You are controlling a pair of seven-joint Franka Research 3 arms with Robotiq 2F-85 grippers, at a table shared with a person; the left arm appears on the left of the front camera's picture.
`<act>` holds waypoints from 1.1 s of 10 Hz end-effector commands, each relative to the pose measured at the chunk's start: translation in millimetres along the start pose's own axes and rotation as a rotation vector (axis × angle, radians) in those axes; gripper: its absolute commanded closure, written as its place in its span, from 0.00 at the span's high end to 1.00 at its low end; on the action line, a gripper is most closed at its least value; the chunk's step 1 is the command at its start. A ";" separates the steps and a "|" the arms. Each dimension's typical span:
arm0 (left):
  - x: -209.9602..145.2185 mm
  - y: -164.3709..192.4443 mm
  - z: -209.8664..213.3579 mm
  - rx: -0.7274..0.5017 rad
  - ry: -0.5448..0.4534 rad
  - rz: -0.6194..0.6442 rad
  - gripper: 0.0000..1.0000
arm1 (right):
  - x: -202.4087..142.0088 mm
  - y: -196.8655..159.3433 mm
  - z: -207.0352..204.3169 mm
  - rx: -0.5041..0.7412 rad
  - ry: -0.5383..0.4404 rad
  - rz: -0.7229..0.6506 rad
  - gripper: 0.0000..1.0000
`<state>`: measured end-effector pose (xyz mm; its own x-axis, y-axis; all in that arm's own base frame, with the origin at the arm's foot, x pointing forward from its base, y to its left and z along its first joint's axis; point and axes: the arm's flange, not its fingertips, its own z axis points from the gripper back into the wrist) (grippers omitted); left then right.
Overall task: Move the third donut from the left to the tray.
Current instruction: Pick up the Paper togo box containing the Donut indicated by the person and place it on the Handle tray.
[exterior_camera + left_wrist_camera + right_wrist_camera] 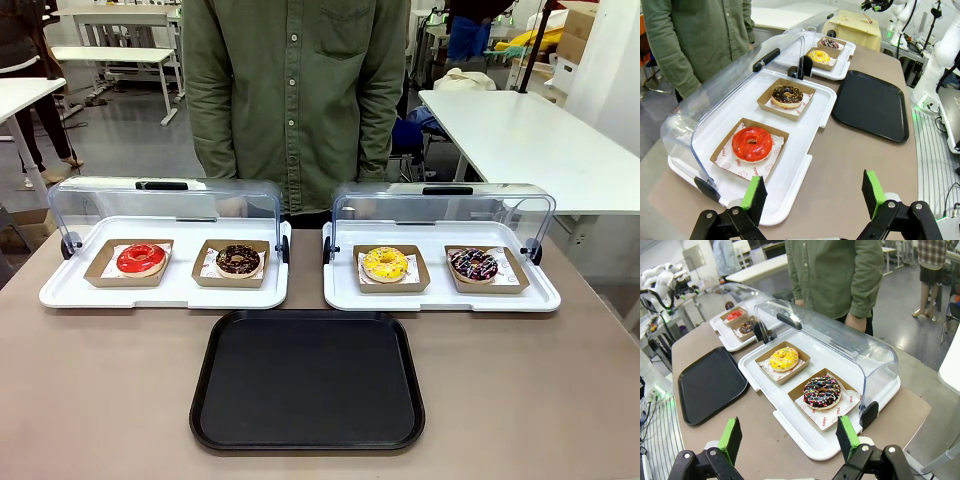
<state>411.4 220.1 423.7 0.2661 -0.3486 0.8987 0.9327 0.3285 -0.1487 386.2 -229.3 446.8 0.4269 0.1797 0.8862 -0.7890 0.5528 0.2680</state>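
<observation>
My left gripper (813, 192) and right gripper (789, 434) both have their fingers spread wide, empty. The third donut (385, 264) rests on its cardboard liner (421, 279) in the right white tray (440, 298). The black tray (308, 380) lies just in front, apart from it.

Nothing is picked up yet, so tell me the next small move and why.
Probably bring the right gripper forward and down over the yellow donut. Its jaws stand open and hold nothing, the clear lid is rolled back so the donut lies uncovered, and it lies far closer to this arm than to the left gripper.
</observation>
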 end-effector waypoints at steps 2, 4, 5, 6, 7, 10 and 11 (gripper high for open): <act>1.6 0.4 1.5 0.000 0.001 -0.004 1.00 | 1.9 -1.5 -0.2 0.005 -0.027 0.019 1.00; 1.6 0.4 1.5 0.000 0.001 -0.004 1.00 | 1.9 -1.5 -0.2 0.005 -0.027 0.019 1.00; 1.6 0.4 1.5 0.000 0.001 -0.004 1.00 | 1.9 -1.5 -0.2 0.005 -0.027 0.019 1.00; 1.6 0.4 1.5 0.000 0.001 -0.004 1.00 | 1.9 -1.5 -0.2 0.005 -0.027 0.019 1.00; 1.6 0.4 1.5 0.000 0.001 -0.004 1.00 | 1.9 -1.5 -0.2 0.005 -0.027 0.019 1.00; 1.6 0.4 1.5 0.000 0.001 -0.004 1.00 | 1.9 -1.5 -0.2 0.005 -0.027 0.019 1.00; 1.6 0.4 1.5 0.000 0.001 -0.004 1.00 | 1.9 -1.5 -0.2 0.005 -0.027 0.019 1.00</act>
<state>411.4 220.1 423.7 0.2661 -0.3486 0.8987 0.9327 0.3285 -0.1487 386.1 -229.3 446.8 0.4269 0.1797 0.8862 -0.7890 0.5528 0.2680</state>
